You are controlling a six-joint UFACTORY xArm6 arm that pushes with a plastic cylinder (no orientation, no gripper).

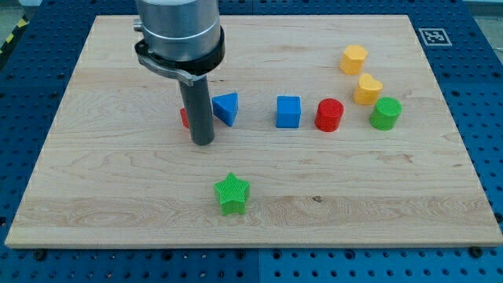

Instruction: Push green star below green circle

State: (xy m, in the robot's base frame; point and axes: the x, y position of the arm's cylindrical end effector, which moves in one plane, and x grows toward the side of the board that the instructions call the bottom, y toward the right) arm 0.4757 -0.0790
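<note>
While ribbed green star (232,192) sits on wood grain, my tip (203,142) stands above-left

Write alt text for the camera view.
My tip rests on a wooden board, above-left of the green star and beside a blue triangle, partly hiding a red block. To the right sit a blue cube, red cylinder, green circle and two yellow blocks.
</note>
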